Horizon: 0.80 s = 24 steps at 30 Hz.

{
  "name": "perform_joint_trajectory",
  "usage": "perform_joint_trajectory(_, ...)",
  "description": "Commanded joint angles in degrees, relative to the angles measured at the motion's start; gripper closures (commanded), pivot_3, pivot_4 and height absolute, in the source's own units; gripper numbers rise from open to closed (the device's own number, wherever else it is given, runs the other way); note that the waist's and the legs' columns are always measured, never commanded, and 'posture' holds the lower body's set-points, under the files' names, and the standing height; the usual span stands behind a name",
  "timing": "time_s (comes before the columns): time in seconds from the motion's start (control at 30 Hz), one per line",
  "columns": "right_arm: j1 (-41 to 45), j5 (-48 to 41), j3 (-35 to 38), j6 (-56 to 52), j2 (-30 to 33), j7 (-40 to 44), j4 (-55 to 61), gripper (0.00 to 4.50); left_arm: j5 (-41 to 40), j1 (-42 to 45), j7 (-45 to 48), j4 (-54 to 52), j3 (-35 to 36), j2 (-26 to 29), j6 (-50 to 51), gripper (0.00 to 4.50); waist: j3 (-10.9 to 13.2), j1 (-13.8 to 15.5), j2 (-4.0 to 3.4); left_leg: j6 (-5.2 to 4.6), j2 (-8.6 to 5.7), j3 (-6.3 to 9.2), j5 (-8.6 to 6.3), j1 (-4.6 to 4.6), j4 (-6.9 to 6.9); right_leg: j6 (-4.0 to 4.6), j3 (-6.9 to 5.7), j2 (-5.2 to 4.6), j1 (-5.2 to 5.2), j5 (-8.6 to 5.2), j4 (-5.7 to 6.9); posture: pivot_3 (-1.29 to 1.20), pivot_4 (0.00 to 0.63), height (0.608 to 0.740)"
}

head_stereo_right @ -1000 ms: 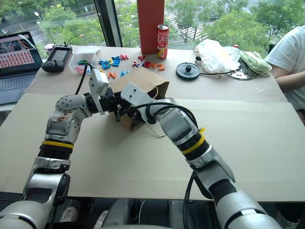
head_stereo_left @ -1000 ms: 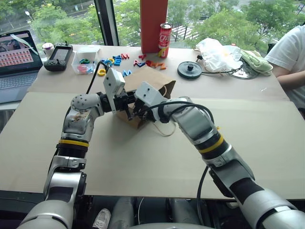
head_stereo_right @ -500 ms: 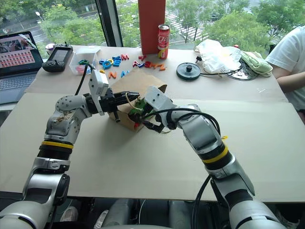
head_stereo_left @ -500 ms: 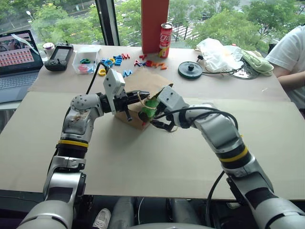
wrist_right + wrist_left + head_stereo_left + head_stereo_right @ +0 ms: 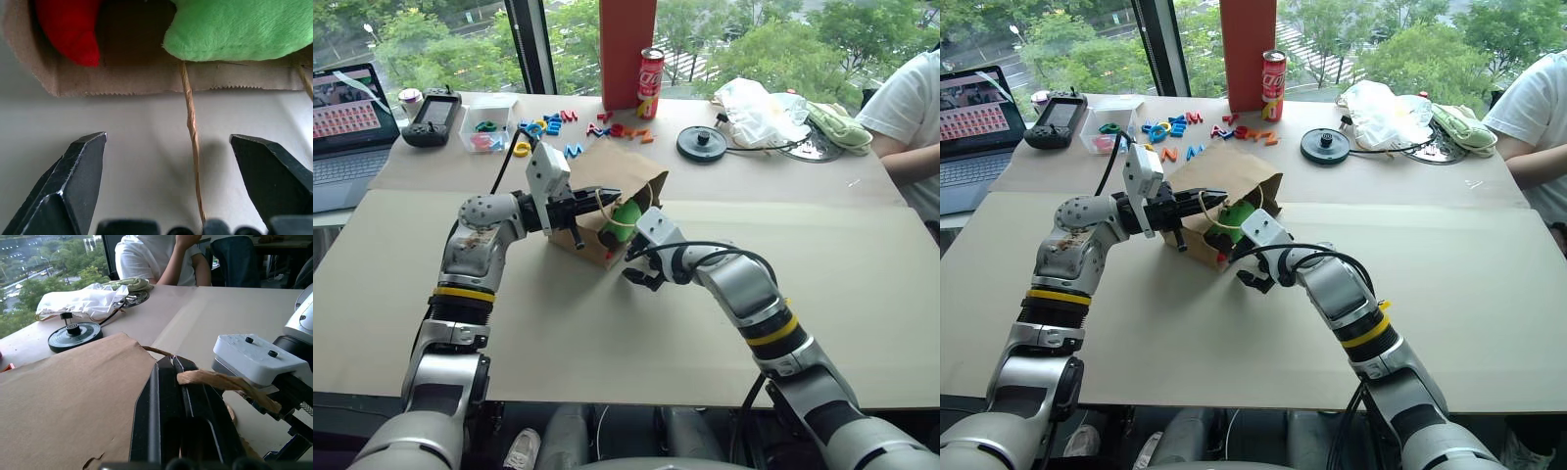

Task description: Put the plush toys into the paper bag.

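Paper bag point(image 5: 607, 181) lies on its side mid-desk point(image 5: 862, 294). Green plush point(image 5: 234, 29) and red plush point(image 5: 68, 29) sit in its mouth. Left end effector point(image 5: 178, 382) is clamped on the bag's twine handle point(image 5: 220, 382); right end effector point(image 5: 181, 181) gapes wide, empty, just in front.

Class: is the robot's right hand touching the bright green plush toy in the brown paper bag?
Apart. The right wrist view shows the open right hand short of the bright green plush toy, bare tabletop between them.
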State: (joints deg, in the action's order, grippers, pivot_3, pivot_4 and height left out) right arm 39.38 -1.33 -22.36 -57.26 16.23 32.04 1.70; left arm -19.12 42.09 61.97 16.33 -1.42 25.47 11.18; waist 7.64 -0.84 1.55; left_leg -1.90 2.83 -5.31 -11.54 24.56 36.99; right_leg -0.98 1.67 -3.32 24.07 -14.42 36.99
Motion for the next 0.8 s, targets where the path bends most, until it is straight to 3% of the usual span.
perform_joint_trajectory(0.03, -0.66, -0.66, -0.46, 1.96, -1.0, 0.6, -2.0, 0.79, -0.1, 1.37, 0.06, -1.15, 0.27, 0.31, -0.37, 4.5, 0.0, 0.0, 0.0, 0.0, 0.0, 0.0, 0.0, -0.01, 0.0, 0.0, 0.0, 0.0, 0.0, 0.0, 0.01, 0.0, 0.15, 0.739)
perform_joint_trajectory(0.4, -0.42, -0.47, -0.16, 2.66, -1.52, 0.82, -2.66, 4.4, -0.07, 1.29, -0.13, -1.23, 0.48, 0.57, -0.34, 4.5, 0.0, -0.04, 0.0, 0.02, 0.0, -0.06, 0.02, -0.23, 0.0, 0.0, 0.11, 0.02, -0.05, 0.0, 0.01, 0.0, 0.15, 0.739)
perform_joint_trajectory(0.8, 1.38, -0.61, 7.53, 3.57, 2.86, -0.98, 4.51, 4.4, -1.37, 2.77, -1.45, 0.49, 1.84, -0.82, 0.16, 4.5, 0.0, 0.17, 0.0, 0.02, -0.01, -0.08, 0.02, -0.13, -0.02, 0.0, 0.12, -0.01, -0.02, 0.0, 0.03, 0.0, 0.15, 0.739)
